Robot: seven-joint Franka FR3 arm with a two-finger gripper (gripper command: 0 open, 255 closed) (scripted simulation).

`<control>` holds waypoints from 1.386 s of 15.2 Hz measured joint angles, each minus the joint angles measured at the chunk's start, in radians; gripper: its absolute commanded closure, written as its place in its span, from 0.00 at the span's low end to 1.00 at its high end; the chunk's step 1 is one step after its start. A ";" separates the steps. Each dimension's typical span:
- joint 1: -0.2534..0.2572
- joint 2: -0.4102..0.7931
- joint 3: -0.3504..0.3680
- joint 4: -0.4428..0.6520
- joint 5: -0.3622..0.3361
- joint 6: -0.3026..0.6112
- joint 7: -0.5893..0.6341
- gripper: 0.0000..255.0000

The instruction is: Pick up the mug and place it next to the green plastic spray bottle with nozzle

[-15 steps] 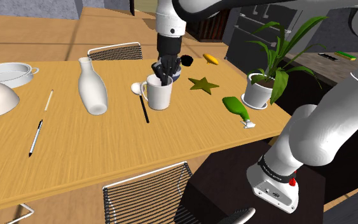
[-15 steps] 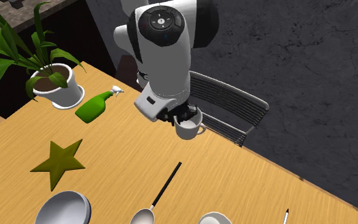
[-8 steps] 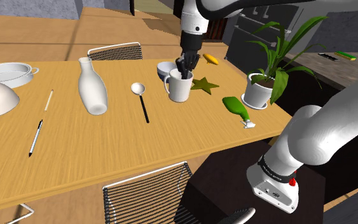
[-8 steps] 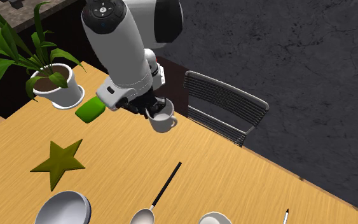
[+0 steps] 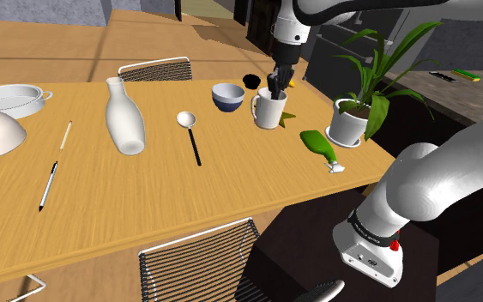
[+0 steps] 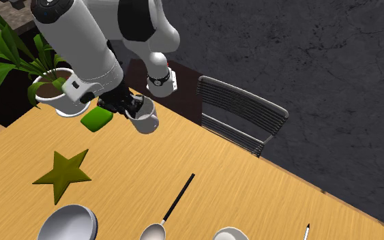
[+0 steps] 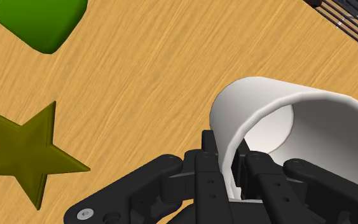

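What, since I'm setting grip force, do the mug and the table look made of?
Mug: plain white, smooth and matte, with no pattern; maybe ceramic, but the look leaves it open. Table: wood by the look, light brown with fine grain streaks across its top; matte finish, no glare.

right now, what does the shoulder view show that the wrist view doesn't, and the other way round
The shoulder view adds the white jug, the blue bowl, the spoon and the potted plant. The wrist view adds the grip up close: the pincer has its fingers clasping the mug by its wall, one inside, one outside. Both share the mug, the green bottle, the olive star and the table.
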 measured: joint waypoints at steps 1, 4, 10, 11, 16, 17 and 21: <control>-0.012 0.000 -0.020 0.005 -0.010 -0.006 -0.027 1.00; -0.042 -0.028 -0.071 -0.018 -0.034 -0.013 -0.098 1.00; -0.050 -0.024 -0.086 -0.086 -0.042 0.057 -0.120 1.00; -0.051 -0.022 -0.087 -0.098 -0.042 0.070 -0.122 1.00; -0.051 -0.006 -0.089 -0.149 -0.041 0.138 -0.124 1.00; -0.050 -0.001 -0.088 -0.160 -0.041 0.154 -0.124 1.00; -0.051 0.013 -0.091 -0.203 -0.040 0.211 -0.128 1.00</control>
